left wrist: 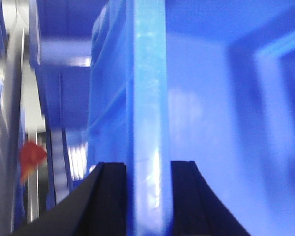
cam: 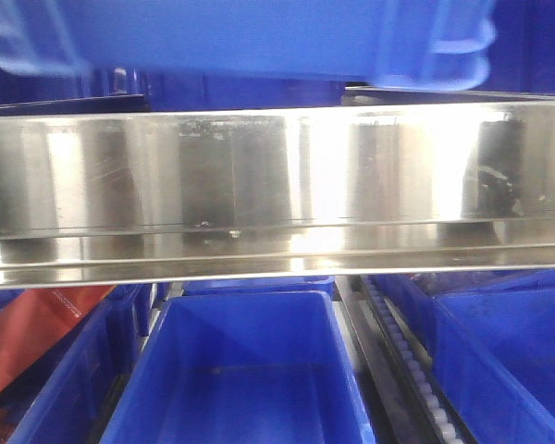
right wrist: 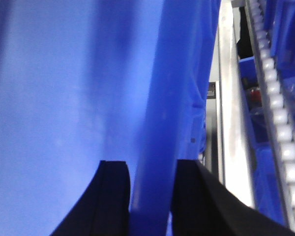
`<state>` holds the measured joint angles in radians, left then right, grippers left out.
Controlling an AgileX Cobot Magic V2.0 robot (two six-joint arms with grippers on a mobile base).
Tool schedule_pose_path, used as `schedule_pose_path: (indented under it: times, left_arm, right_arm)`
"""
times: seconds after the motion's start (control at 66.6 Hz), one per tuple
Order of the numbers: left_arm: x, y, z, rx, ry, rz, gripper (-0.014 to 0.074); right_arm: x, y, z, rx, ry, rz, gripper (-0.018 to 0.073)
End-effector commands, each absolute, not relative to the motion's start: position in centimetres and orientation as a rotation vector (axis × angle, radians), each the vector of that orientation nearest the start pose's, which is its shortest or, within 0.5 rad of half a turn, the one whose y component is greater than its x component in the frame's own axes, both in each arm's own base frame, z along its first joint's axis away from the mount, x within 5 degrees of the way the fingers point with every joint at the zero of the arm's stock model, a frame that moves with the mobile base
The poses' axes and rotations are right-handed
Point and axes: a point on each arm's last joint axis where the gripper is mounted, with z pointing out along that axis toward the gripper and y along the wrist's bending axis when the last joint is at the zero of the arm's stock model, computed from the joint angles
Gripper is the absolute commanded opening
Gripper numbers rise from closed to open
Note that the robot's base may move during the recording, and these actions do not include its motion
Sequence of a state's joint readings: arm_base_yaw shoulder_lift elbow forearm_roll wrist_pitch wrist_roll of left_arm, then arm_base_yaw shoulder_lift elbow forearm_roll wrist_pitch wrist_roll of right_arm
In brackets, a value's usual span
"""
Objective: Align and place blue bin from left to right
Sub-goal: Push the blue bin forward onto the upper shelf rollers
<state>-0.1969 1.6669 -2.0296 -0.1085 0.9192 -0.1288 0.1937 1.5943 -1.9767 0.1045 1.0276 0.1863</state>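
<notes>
Blue plastic fills both wrist views as the robot's two arms hold the blue bin (cam: pixel 259 37) by opposite walls. The left end effector (left wrist: pixel 148 169) has its black fingers closed tight on the bin's thick rim, one finger on each side of the wall; the right end effector (right wrist: pixel 152 169) is clamped the same way on the far wall. In the front view the bin appears blurred along the top of the frame, above a polished steel rail (cam: pixel 277 185) and apparently clear of it, with a roller track (cam: pixel 402 361) and other blue crates (cam: pixel 240 370) on the rack level below. A red package (cam: pixel 37 328) lies in the lower-left crate. The hold looks narrow, on the rim edge alone, so the risk from here is that uneven travel between the arms twists the bin and lets a wall slip from the fingers. A low pass could also catch the bin's base on the steel rail.
</notes>
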Motion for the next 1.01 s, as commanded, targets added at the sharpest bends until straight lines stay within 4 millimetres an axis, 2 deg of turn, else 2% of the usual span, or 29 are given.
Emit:
schedule_pose_path:
  times: [0.0, 0.18, 0.39, 0.675, 0.78, 0.84, 0.93, 0.99]
  left_arm:
    - [35.6, -7.3, 49.2, 0.045, 2.027, -0.275, -0.0111]
    - [36.9, -7.1, 46.6, 0.056, 2.18, -0.179, -0.0111]
    - [38.1, -7.0, 44.7, 0.062, 2.254, -0.107, -0.0111]
    - [40.0, -7.2, 41.6, 0.067, 2.374, -0.073, -0.0097]
    - [40.4, -7.3, 40.9, 0.068, 2.397, -0.069, 0.0036]
    - [40.5, -7.3, 40.7, 0.068, 2.404, -0.067, 0.0163]
    - [40.5, -7.3, 40.7, 0.069, 2.401, -0.061, 0.0344]
    - [40.5, -7.2, 40.7, 0.069, 2.4, -0.051, 0.0469]
  right_arm:
    - [33.4, 6.7, 50.3, -0.034, 2.051, 0.301, -0.007]
    - [35.9, 7.2, 48.1, -0.048, 2.121, 0.283, -0.0069]
    - [38.7, 7.3, 44.8, -0.037, 2.216, 0.256, -0.0069]
    - [41.3, 6.1, 41.8, 0.003, 2.288, 0.223, -0.0055]
    - [41.4, 5.9, 41.6, -0.016, 2.295, 0.209, -0.0047]
    - [41.4, 5.9, 41.6, -0.017, 2.302, 0.209, 0.0022]
    - [41.3, 5.9, 41.5, -0.017, 2.312, 0.208, 0.0241]
    - [41.3, 5.9, 41.5, -0.017, 2.314, 0.207, 0.042]
